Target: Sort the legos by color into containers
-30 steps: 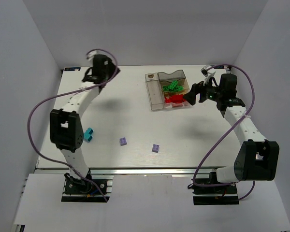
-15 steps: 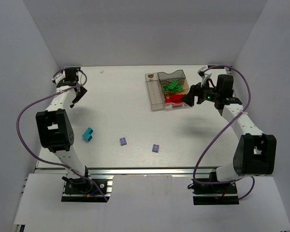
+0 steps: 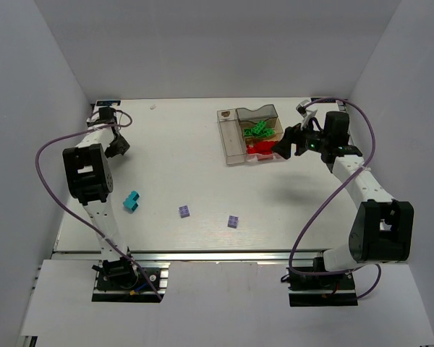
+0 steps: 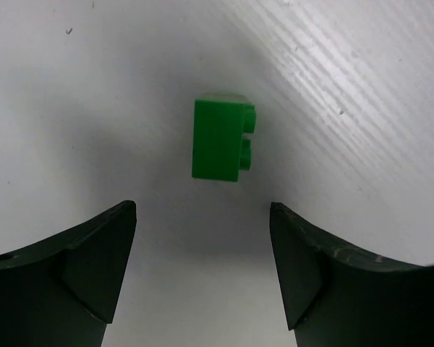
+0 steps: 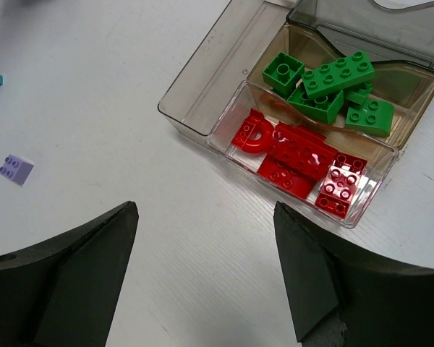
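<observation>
Legos (image 3: 260, 131), small studded bricks of hard plastic, mostly sit in the clear plastic rectangular containers (image 3: 230, 139) with a tan-tinted bottom. In the top view a teal brick (image 3: 132, 202) and two lilac bricks (image 3: 184, 211) lie loose on the white table (image 3: 173, 155), the teal one well left of the containers and all three nearer the arm bases. The left gripper (image 3: 118, 148) hangs far to the left of the containers and covers whatever is under it. The right gripper (image 3: 284, 147) hovers just right of them. In the left wrist view the jaws are spread with nothing between them. A single green brick (image 4: 220, 139) lies on its side just ahead of the fingertips, untouched, studs facing sideways. It looks light, rigid and smooth, so it will likely skid or pop out of a weak pinch. The two flat walls seem the safest hold, rather than the studded face. In the right wrist view the jaws are likewise wide apart and empty, above the table beside the containers. Green bricks (image 5: 333, 87) fill one short compartment and red bricks (image 5: 296, 155) its neighbour, while the long narrow compartment (image 5: 202, 79) shows only bare bottom. The containers' far end is cut off, as is the teal brick at the frame edge, and the overlapping red bricks are hard to count.
</observation>
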Robot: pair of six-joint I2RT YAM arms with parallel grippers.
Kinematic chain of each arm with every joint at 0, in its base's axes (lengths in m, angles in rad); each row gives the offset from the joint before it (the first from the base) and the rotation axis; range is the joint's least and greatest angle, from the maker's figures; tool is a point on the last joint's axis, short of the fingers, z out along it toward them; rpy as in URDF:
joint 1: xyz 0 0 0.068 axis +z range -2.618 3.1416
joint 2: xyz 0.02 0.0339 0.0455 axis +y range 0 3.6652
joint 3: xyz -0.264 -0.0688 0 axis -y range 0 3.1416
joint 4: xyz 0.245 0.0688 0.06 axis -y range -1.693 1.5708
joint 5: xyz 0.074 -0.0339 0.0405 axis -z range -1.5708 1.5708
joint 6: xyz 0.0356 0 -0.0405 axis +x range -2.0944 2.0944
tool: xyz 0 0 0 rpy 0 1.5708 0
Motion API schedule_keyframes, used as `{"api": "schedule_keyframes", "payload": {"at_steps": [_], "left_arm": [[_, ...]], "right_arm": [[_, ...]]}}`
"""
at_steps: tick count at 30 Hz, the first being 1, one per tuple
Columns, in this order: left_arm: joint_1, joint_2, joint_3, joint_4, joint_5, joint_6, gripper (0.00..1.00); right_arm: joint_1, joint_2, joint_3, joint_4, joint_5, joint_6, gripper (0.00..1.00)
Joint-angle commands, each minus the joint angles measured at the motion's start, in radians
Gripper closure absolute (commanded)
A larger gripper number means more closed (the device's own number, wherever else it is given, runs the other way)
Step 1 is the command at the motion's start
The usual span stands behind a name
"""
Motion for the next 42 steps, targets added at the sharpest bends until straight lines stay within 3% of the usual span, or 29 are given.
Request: {"api": "schedule_keyframes", "payload": {"at_steps": [1,7,10,13,14,17,20,24,28,31,32,34,35,37,38,42], "left_arm": [[0.015,-0.001,0.074,0.031,0.021,0.051,0.16],[0.033,0.034,0.114,0.097,0.025,0.093,0.19],[0.042,0.068,0.153,0.083,0.038,0.087,0.26],[0.043,0.085,0.154,0.1,0.051,0.077,0.4],[0.043,0.076,0.143,0.107,0.058,0.073,0.54],[0.043,0.047,0.101,0.15,0.079,0.048,0.81],[0.043,0.011,0.022,0.183,0.116,0.022,0.86],[0.015,-0.132,-0.093,0.276,0.234,-0.021,0.92],[-0.051,-0.281,-0.282,0.567,0.656,-0.129,0.96],[-0.163,-0.337,-0.365,0.758,0.778,-0.226,0.97],[-0.192,-0.332,-0.356,0.788,0.853,-0.243,0.97],[-0.276,-0.281,-0.304,0.824,0.959,-0.259,0.97],[-0.304,-0.261,-0.269,0.813,0.975,-0.251,0.98],[-0.382,-0.225,-0.158,0.786,0.999,-0.231,0.98],[-0.407,-0.189,-0.12,0.767,1.003,-0.205,0.98],[-0.516,-0.07,0.113,0.677,0.975,-0.156,0.97]], "right_arm": [[-0.003,0.01,0.052,-0.01,0.009,-0.01,0.19],[-0.001,0.028,0.089,-0.039,0.023,-0.023,0.19],[0.002,0.04,0.106,-0.053,0.027,-0.026,0.19],[0.0,0.05,0.12,-0.062,0.032,-0.027,0.19],[-0.001,0.056,0.122,-0.064,0.035,-0.027,0.19],[-0.001,0.059,0.131,-0.071,0.035,-0.03,0.19],[0.0,0.06,0.131,-0.073,0.035,-0.034,0.19],[-0.001,0.054,0.122,-0.073,0.032,-0.038,0.19],[0.0,0.041,0.097,-0.052,0.039,-0.029,0.19],[-0.001,0.018,0.068,0.003,0.081,-0.001,0.2],[-0.004,0.013,0.059,0.014,0.107,0.018,0.22],[-0.004,0.001,0.042,0.044,0.119,0.035,0.42],[-0.003,0.001,0.043,0.042,0.128,0.039,0.67],[-0.004,-0.004,0.046,0.034,0.142,0.046,0.95],[-0.006,-0.009,0.046,0.034,0.17,0.064,1.0],[-0.006,-0.036,0.034,0.041,0.23,0.092,1.0]]}}
